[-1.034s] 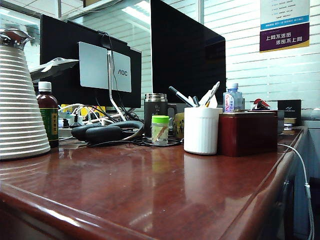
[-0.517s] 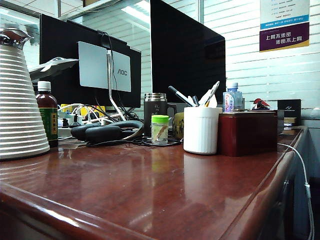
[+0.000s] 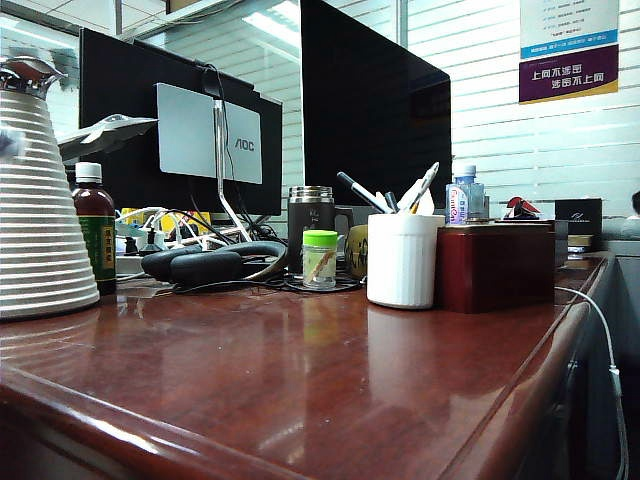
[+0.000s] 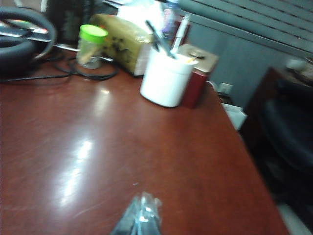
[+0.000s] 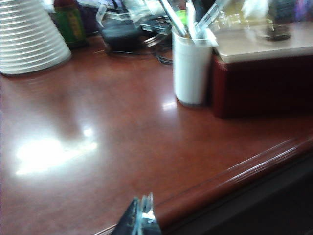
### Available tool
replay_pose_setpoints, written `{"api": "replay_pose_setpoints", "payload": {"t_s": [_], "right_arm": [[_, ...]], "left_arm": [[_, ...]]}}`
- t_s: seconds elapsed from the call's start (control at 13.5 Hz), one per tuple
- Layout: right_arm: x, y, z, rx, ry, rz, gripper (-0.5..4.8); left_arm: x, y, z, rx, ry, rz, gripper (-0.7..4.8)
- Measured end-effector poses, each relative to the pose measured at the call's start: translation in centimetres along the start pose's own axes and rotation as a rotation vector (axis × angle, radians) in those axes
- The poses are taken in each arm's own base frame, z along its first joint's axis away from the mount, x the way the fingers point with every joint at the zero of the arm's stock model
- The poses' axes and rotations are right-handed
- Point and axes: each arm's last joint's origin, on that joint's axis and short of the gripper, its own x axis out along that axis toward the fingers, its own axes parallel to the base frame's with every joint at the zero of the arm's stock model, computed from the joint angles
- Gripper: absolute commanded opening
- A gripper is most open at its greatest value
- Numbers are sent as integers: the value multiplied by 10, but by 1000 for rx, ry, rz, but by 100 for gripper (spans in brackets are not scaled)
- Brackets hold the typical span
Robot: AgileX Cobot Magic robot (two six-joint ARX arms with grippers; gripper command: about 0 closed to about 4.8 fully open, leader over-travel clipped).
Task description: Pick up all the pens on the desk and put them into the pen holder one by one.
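Pens [image 3: 385, 198] stand in the pen holder [image 3: 402, 260] — left gripper [image 4: 142, 219], right gripper [image 5: 141, 218]: jaws closed, empty.

Two dark monitors [image 3: 375, 110] stand, the left one with its back to the camera, before a wall of closed white blinds [image 3: 530, 150] in a bright office. A purple and blue poster [image 3: 568, 50] hangs at upper right, fluorescent ceiling panels [image 3: 270, 25] glow overhead, and a black chair [image 4: 288, 132] sits in shadow.

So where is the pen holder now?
In the exterior view the pen holder stands right of centre on the desk, against the dark red box, right of the green-lidded jar, with pens inside.
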Motion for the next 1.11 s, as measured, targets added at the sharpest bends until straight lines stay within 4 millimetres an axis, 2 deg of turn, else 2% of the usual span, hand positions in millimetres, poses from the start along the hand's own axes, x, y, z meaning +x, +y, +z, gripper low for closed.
{"api": "replay_pose_setpoints", "payload": {"t_s": [0.15, 0.3, 0.44, 0.89, 1.11], "right_arm": [[0, -1, 0, 1, -2, -34, -5], [0, -1, -1, 43, 4, -37, 58], [0, -1, -2, 89, 17, -39, 58], [-2, -3, -1, 92, -4, -52, 58], [-6, -17, 0, 116, -28, -197, 58]], "left_arm": [[1, 2, -4, -3, 6, 36, -6], [4, 5, -14, -6, 28, 65, -5], [5, 6, -19, -39, 68, 73, -5], [4, 6, -20, -40, 70, 76, -5], [1, 22, -17, -70, 43, 185, -5]]}}
